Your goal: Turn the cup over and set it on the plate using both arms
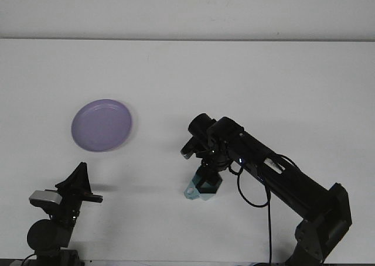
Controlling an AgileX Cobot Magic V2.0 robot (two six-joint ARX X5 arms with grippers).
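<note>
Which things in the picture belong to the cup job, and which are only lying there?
Belong to the job:
- teal cup, under the right gripper, on the table, not on the plate
- purple plate, nothing on it
- left gripper, near the front edge, holding nothing

Only lying there:
- nothing else; only the white table carries these things

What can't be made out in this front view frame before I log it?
- Right gripper: its fingertips are hidden by the arm's own wrist and the teal cup; the grip itself is not visible.
- Cup: too small and partly covered to tell which way its opening faces.
- Left gripper: dark and small, finger gap unreadable.
- Both arm bases: cut off by the bottom edge.
</note>
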